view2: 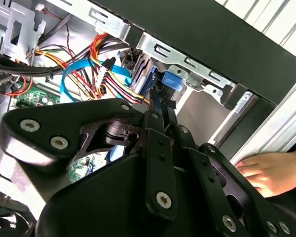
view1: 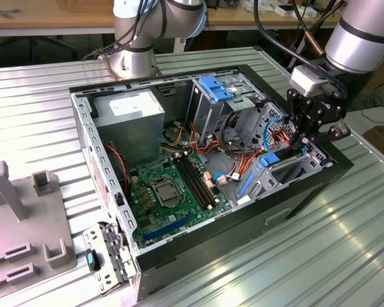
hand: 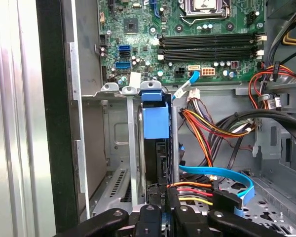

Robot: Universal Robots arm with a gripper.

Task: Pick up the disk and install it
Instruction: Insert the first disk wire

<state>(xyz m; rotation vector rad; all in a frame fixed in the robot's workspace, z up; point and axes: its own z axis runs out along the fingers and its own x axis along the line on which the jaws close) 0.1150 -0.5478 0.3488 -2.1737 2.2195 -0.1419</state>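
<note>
the disk (hand: pixel 155 123) stands on edge in the drive bay at the computer case's (view1: pixel 307 185) corner on the exterior view's right, directly ahead of the end effector (hand: pixel 160 195), long axis running down into the bay. the end effector pinches its near edge. the first wrist view shows its blue carrier between the rails; the second wrist view shows a hand (view2: pixel 274 170) on the surface (view1: pixel 294 256).
</note>
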